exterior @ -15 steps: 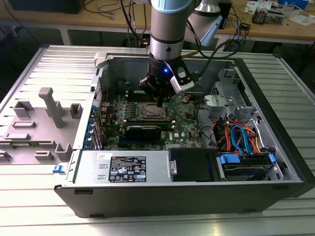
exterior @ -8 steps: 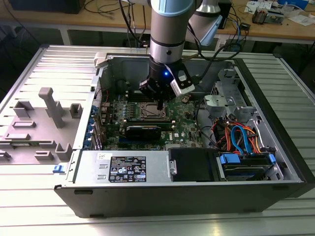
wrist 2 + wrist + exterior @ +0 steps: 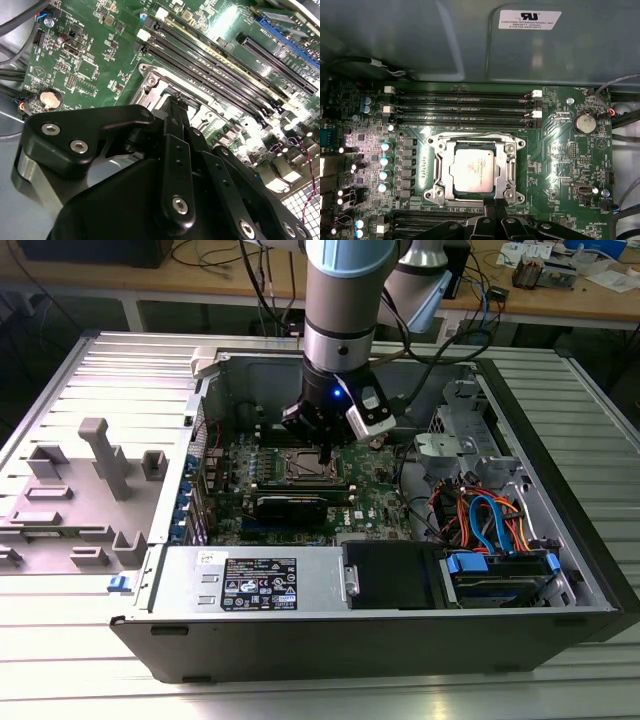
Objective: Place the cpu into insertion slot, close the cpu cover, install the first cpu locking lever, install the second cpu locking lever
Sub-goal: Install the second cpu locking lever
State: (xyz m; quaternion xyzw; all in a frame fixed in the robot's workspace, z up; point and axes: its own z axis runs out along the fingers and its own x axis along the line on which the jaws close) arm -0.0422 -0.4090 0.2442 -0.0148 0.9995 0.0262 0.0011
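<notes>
Claw [image 3: 495, 202] at cpu cover [image 3: 510, 170] edge, memory slots [image 3: 465, 107] beyond cpu [image 3: 472, 169].

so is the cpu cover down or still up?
Down. In the first wrist view the cpu cover lies flat around the cpu, which sits in the insertion slot. The tool sits at its edge.

Exterior view looks down from afar; both wrist views sit close, sharing the insertion slot [image 3: 472, 170].
</notes>
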